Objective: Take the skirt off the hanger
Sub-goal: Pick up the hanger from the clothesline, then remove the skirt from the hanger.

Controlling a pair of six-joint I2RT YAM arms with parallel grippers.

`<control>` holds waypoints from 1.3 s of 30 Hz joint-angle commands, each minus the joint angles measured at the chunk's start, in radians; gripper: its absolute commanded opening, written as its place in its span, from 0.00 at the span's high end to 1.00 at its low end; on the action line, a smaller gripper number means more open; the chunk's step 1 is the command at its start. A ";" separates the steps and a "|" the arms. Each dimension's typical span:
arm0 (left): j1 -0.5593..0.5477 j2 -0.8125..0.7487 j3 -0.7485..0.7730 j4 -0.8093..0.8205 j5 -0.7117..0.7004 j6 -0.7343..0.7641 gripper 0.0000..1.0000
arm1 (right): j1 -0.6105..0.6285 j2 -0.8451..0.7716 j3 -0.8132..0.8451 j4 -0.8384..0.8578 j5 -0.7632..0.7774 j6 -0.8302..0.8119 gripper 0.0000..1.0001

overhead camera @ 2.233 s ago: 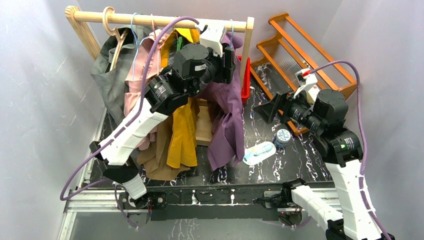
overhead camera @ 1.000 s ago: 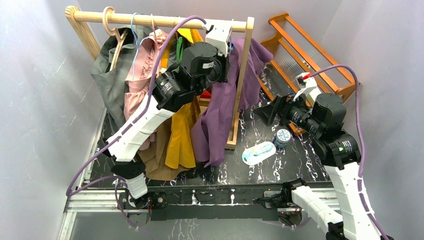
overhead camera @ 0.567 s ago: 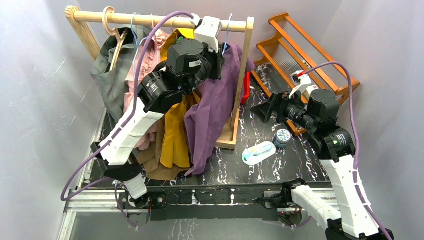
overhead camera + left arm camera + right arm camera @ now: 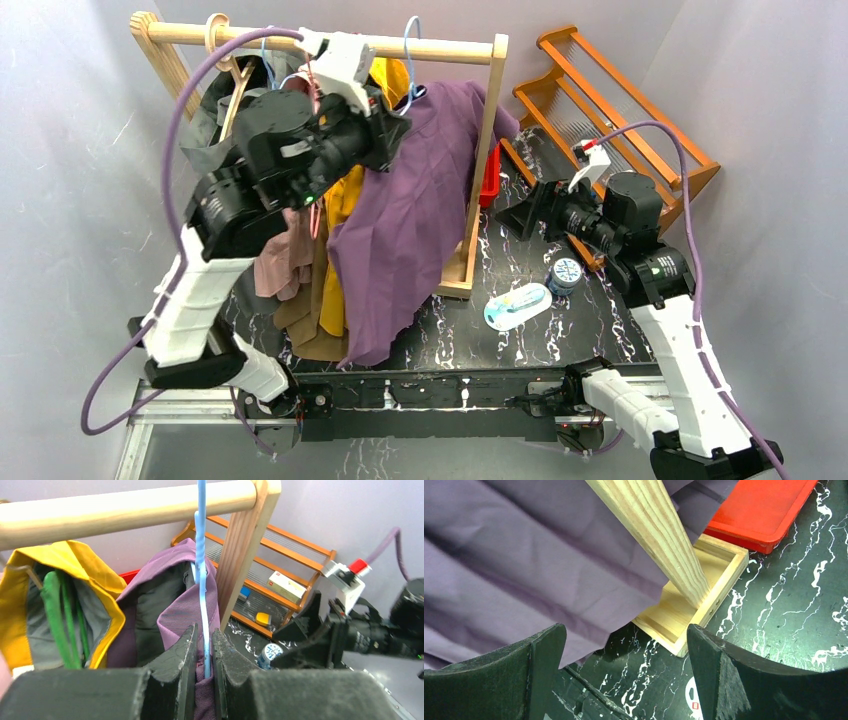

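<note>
Left end effector [image 4: 204, 645]: clamped on hanger [image 4: 200, 555], shifted toward upper left; skirt [image 4: 400, 220] swung leftward. Right end effector [image 4: 624, 630]: apart.

Looking like robot lab test cell, not home. Plain grey walls [image 4: 80, 180] closing in small marbled table [image 4: 580, 320]. Left arm [image 4: 195, 300] and right arm [image 4: 685, 340] standing bolted by aluminium frame [image 4: 180, 410] at near edge, purple cable [image 4: 171, 170] trailing. Staged props standing in for wardrobe: wooden rail [image 4: 440, 46] carrying clothes, skirt [image 4: 400, 220] hanging on hanger [image 4: 201, 570], orange rack [image 4: 640, 130] leaning at wall, red tray [image 4: 764, 510] and wooden box [image 4: 694, 600] sitting on tabletop.
</note>
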 commanded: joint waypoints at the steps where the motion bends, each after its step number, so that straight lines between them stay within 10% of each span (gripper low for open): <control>1: 0.000 -0.139 -0.043 0.057 0.041 0.035 1.00 | -0.003 0.008 0.015 0.055 -0.017 -0.015 0.02; 16: 0.000 -0.237 -0.154 -0.151 0.051 0.029 1.00 | -0.003 0.050 -0.019 0.035 0.034 -0.061 0.02; 23: -0.001 -0.255 -0.294 -0.106 0.155 -0.027 1.00 | 0.064 0.110 -0.087 0.229 -0.320 0.013 0.02; 39: 0.000 -0.265 -0.381 -0.107 0.217 -0.092 1.00 | 0.571 0.148 -0.064 0.491 0.412 0.312 0.02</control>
